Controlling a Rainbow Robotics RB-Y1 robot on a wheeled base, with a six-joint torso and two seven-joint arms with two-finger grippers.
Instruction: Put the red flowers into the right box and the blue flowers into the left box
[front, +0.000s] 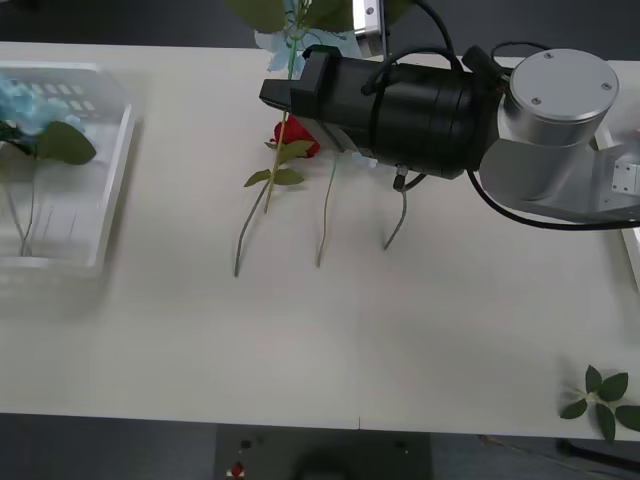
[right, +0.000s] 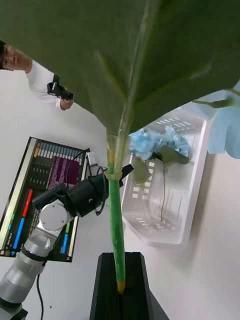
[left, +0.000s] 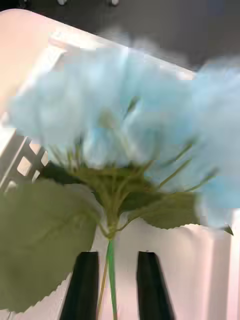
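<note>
My right gripper (front: 288, 100) hovers over the table's far middle, its black fingers (right: 102, 285) shut on the upper part of a blue flower's stem (right: 116, 225). That blue flower (front: 285, 38) has a big green leaf (right: 130, 55). Below it a red flower (front: 297, 135) lies on the table among long stems (front: 322, 215). The left box (front: 110, 180) at the left holds blue flowers (right: 157, 141). My left gripper (left: 111, 287) is open over that box, with a thin stem (left: 111, 270) of a blue flower (left: 125, 115) running loose between its fingers. The right box (front: 630, 250) shows as a rim.
A loose green leaf sprig (front: 603, 395) lies near the table's front right corner. The right arm's thick black body (front: 420, 105) crosses above the table's far right. Bare white tabletop (front: 330, 340) spreads across the front. A monitor (right: 47, 190) stands behind the left arm.
</note>
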